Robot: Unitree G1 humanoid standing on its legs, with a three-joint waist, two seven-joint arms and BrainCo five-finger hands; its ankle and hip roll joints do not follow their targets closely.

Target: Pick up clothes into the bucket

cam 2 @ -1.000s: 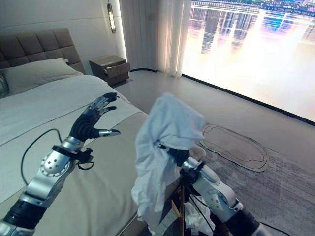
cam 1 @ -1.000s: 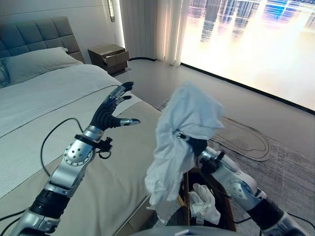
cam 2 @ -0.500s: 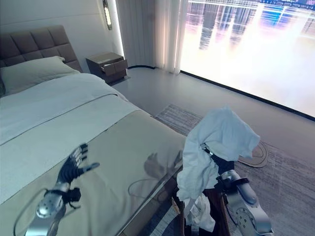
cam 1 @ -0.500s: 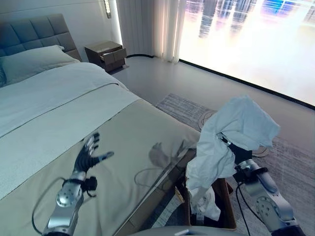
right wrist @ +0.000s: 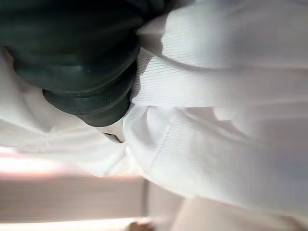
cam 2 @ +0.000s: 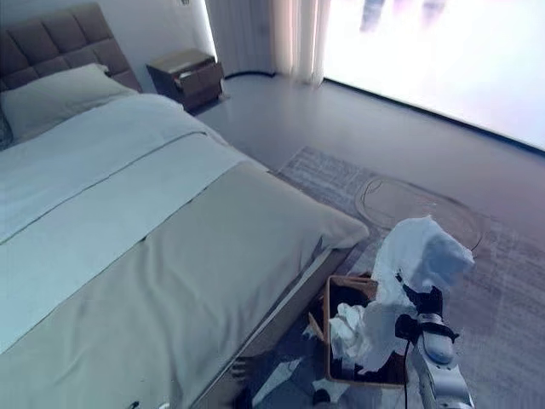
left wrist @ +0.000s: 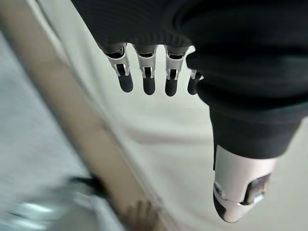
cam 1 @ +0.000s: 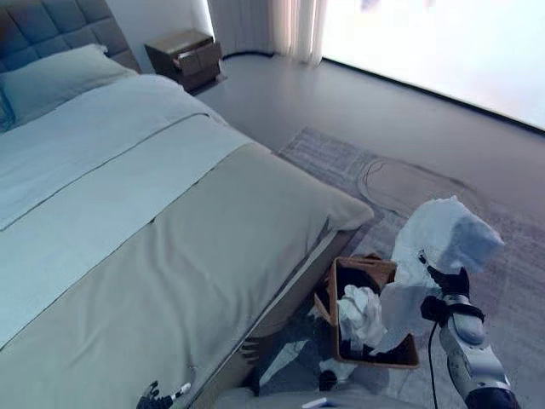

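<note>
A white garment (cam 1: 443, 243) is bunched over my right hand (cam 1: 449, 288), whose fingers are curled into it, and its lower end hangs into the brown bucket (cam 1: 375, 362). The bucket stands on the rug at the foot corner of the bed and holds a white cloth (cam 1: 362, 311) on dark clothes. In the right wrist view the white garment (right wrist: 216, 120) wraps all round the hand's dark cover (right wrist: 72, 57). My left hand (cam 1: 152, 395) is low at the near edge over the bed cover. In its wrist view the left hand (left wrist: 168, 72) is open, fingers straight.
The large bed (cam 1: 170, 221) takes up the left, with a pillow (cam 1: 51, 81) at its head. A brown nightstand (cam 1: 183, 58) stands beyond it. A grey rug (cam 1: 400, 183) lies under and past the bucket, toward the bright window.
The camera has shifted, so the scene looks farther off. My right hand has carried the white garment right and down over the bucket. My left arm has dropped to the bottom edge.
</note>
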